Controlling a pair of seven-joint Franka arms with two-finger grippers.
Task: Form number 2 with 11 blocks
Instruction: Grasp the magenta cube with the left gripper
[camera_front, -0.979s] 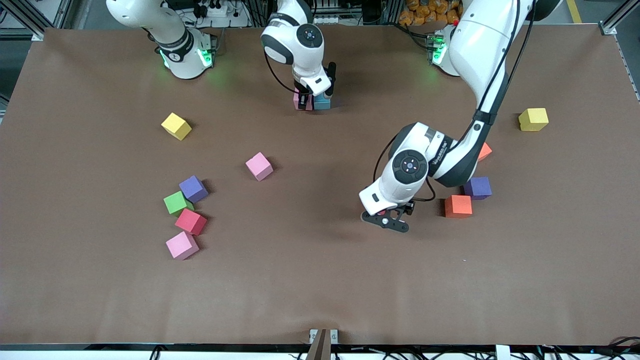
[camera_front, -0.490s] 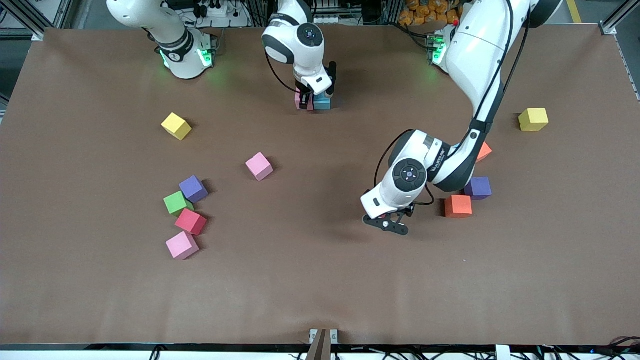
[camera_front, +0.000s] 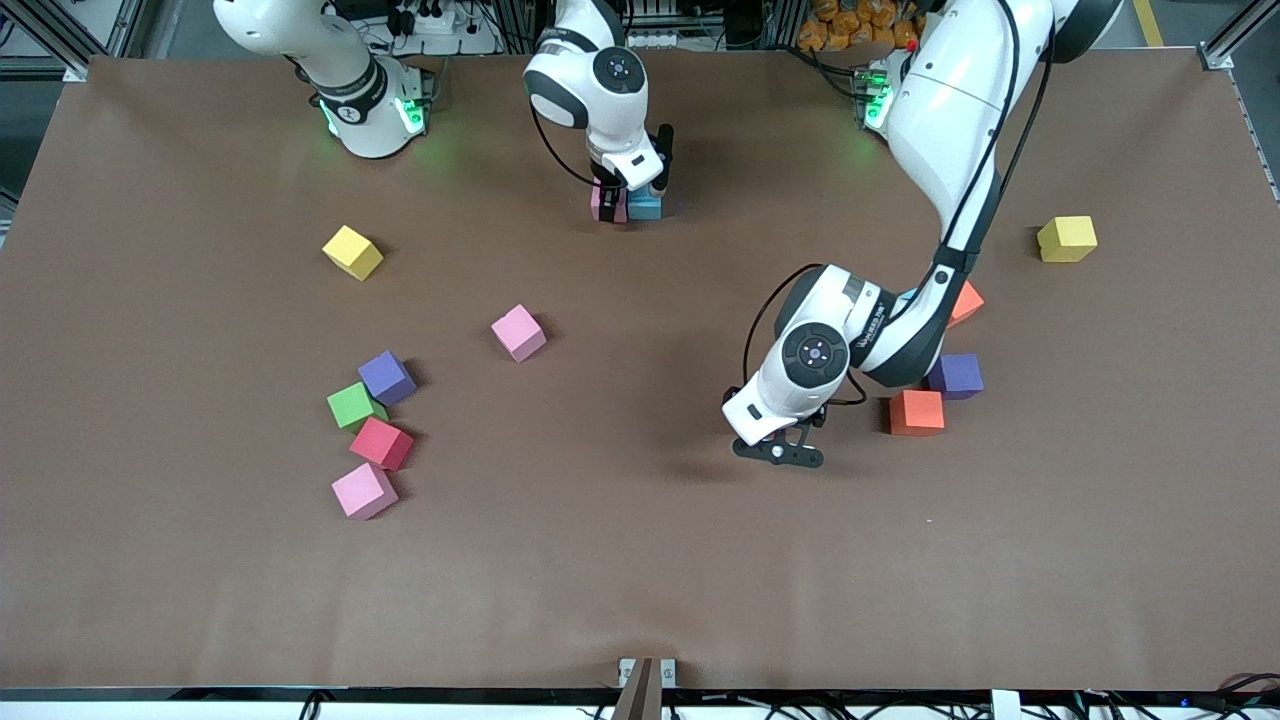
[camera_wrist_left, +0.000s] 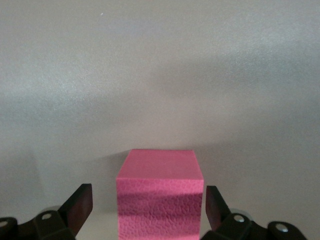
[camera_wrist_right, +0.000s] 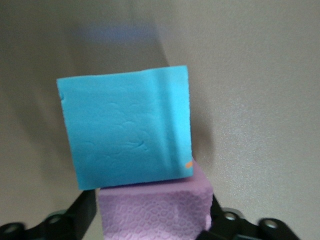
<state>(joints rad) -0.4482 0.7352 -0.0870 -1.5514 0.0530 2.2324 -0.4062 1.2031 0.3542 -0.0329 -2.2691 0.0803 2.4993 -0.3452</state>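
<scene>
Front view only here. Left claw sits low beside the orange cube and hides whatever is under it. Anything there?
Observer: Yes. The left wrist view shows a deep pink cube on the table, centred in the left claw.
Operator: Gripped?
Observer: No. The claw is open, and bare table shows between each finger and the cube.
Operator: Under the right claw, does the pink cube touch the light blue cube?
Observer: The right wrist view shows them abutting with no gap visible, but the light blue cube sits offset sideways from the pink cube, not lined up.
</scene>
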